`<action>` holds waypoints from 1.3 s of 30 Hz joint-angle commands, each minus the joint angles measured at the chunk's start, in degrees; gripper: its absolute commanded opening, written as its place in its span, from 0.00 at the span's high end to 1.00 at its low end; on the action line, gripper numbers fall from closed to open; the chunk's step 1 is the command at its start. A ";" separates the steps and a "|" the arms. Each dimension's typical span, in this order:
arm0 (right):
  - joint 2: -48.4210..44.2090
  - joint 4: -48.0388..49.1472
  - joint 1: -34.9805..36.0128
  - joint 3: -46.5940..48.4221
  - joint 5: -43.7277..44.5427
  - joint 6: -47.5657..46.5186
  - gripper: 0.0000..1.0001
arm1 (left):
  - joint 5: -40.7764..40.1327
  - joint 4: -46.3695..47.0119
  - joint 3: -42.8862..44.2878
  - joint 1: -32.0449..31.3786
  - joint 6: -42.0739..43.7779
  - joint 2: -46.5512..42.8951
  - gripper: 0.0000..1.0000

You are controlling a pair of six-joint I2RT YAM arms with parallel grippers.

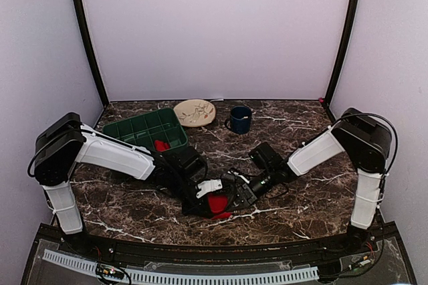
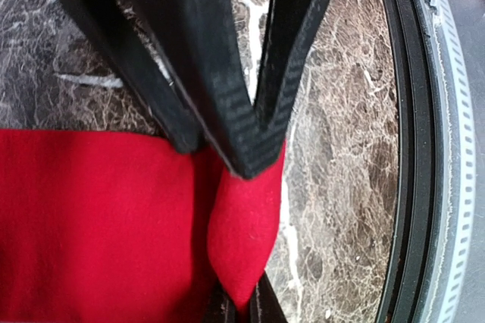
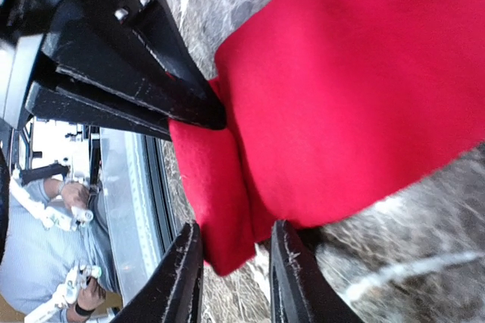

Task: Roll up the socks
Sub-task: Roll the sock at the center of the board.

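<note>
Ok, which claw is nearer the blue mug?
Right. The right claw straddles the red sock nearly in line with the blue mug, toward the arms; the left claw pinches that sock further left.

The sock on the worktop is bright red, same as the other sock in the dark green bin. The worktop is dark brown marble with white veins; the mug is navy, the plate cream with a leafy pattern.

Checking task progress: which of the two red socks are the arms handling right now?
The front sock on the marble table, pinched by the left fingers; the other sock lies untouched in the green tray.
</note>
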 commanded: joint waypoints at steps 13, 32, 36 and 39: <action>-6.68 9.42 -1.92 -6.14 7.59 4.80 0.69 | 7.39 -6.14 -0.52 1.95 -3.47 3.59 1.00; -19.47 3.71 4.27 -11.56 34.79 -7.38 0.70 | 15.41 -8.86 0.54 4.48 -5.00 7.31 1.00; -22.65 2.45 9.96 -11.57 41.85 -10.88 0.70 | 18.35 -9.71 0.79 4.93 -5.05 8.44 1.00; -24.40 2.63 13.01 -12.30 46.36 -12.51 0.70 | 19.27 -10.22 0.97 5.40 -5.09 9.11 1.00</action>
